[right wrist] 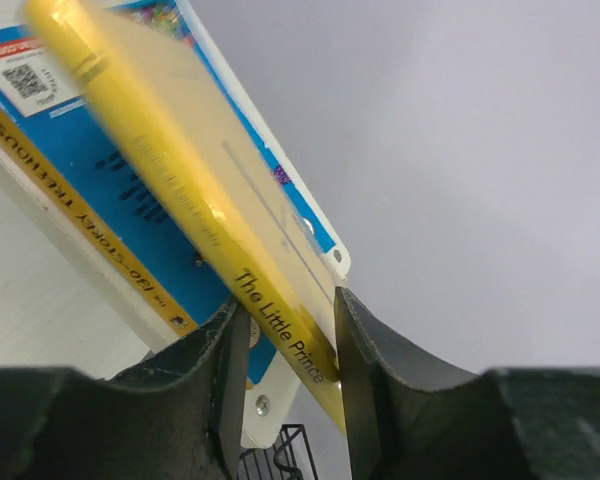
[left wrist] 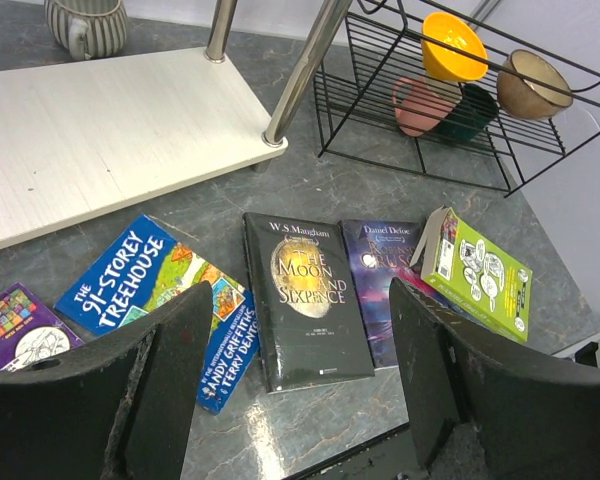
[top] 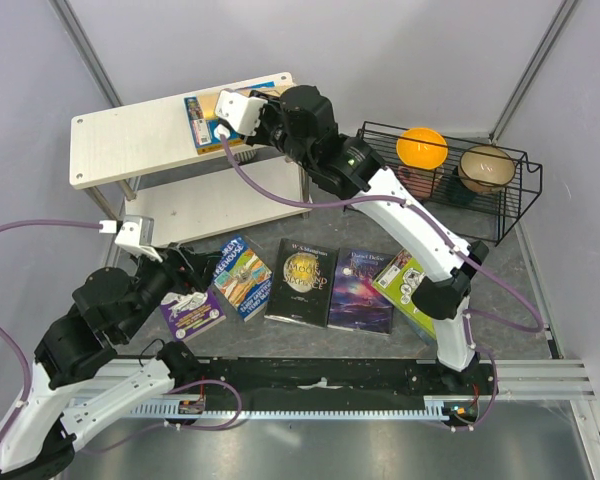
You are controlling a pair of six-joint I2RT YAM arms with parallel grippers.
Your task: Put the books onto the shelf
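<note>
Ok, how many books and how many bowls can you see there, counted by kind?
Books: 7 (purple book, blue treehouse book, black-and-gold book, galaxy book, lime-green book, yellow book, blue shelf-top book)
Bowls: 2 (orange bowl, brown bowl)
Total: 9

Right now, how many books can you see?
7. Five on the table: purple, blue Treehouse, Moon and Sixpence, galaxy, lime-green. Two at the shelf top: a blue one, a yellow one between fingers of the right pincer. More could be hidden.
</note>
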